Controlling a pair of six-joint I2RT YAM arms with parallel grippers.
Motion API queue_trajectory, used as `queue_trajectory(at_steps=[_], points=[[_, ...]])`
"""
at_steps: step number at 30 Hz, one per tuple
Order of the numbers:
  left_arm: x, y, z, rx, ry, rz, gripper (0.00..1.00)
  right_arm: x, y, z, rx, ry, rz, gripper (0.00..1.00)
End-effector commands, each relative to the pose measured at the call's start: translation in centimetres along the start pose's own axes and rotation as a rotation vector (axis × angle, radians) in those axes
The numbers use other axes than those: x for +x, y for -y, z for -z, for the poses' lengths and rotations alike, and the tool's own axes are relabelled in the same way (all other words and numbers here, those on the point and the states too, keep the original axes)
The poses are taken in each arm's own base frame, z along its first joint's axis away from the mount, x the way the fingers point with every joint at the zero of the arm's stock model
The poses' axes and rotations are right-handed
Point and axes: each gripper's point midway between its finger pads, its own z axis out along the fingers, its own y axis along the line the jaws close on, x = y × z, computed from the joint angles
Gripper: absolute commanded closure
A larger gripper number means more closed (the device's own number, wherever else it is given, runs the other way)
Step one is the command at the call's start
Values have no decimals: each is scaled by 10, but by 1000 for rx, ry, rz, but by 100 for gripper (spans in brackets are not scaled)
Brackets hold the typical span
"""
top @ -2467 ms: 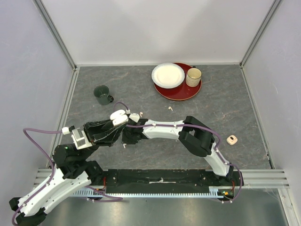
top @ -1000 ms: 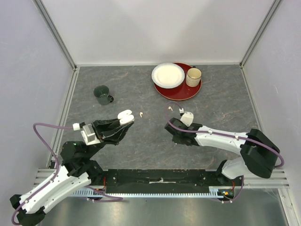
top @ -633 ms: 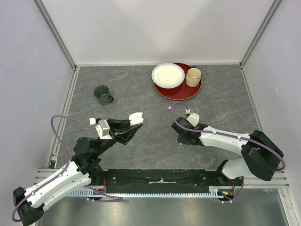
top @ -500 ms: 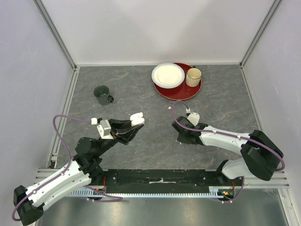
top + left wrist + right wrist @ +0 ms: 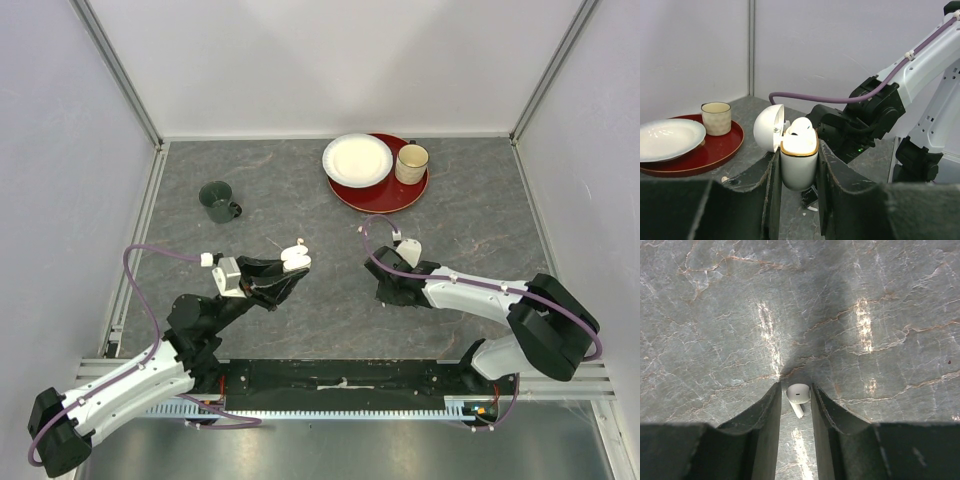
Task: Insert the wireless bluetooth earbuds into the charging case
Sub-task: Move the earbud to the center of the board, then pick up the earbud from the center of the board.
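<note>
— Which step is in hand?

— The pick-up of another bud, I judge. The right gripper [image 5: 796, 385] is down at the grey marbled table [image 5: 470, 220], right of centre. Its fingers stand a little apart, with a tiny white plastic earbud [image 5: 798, 393] lying on the surface between them, stem toward the wrist. They bracket it closely, but I see no squeeze on it.

— And the other side?

— The left gripper [image 5: 798, 155] is clamped on the white egg-shaped plastic charging case [image 5: 799, 172]. It holds the case upright above the table, left of centre, with the lid swung open. A second earbud [image 5: 801, 126] sits in its mouth, the rounded head showing above the gold rim.

— What does the next move call for?

— Closing gently on the bud so it isn't flicked away, then lifting it and carrying it left to the case. The stem has to line up with the free socket while the left arm holds steady. The bud is small and smooth, so a slip seems likely.

— The counts?

— Three earbuds that I am sure of. The third earbud [image 5: 361, 229] lies loose just beyond the right wrist, and the other white specks are too small to name. There is one case and one dark green handled mug [image 5: 217, 200] at the far left. One round red tray [image 5: 385, 198] at the far side carries one white plate [image 5: 357, 160] and one beige cup [image 5: 411, 163].
</note>
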Motion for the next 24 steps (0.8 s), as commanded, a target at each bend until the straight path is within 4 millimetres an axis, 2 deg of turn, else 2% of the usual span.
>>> queue_trajectory(at_steps=[1, 4, 6, 11, 15, 19, 24], points=[[-14, 4, 0, 17, 62, 16, 98, 4, 11, -4, 48, -12, 31, 63], [-13, 3, 0, 13, 59, 14, 98, 4, 12, -6, 60, -13, 37, 65], [-12, 4, 0, 14, 59, 15, 98, 5, 13, -7, 67, -18, 40, 70], [-9, 3, 0, 13, 49, 16, 98, 5, 13, -7, 75, -19, 49, 71], [-5, 1, 1, -1, 38, 22, 98, 2, 11, -4, 65, -11, 46, 78], [1, -3, 1, -21, 22, 30, 98, -8, 5, 5, 27, 25, 26, 87], [7, -9, -1, -53, 4, 53, 98, -39, -11, 36, -83, 135, -30, 91]])
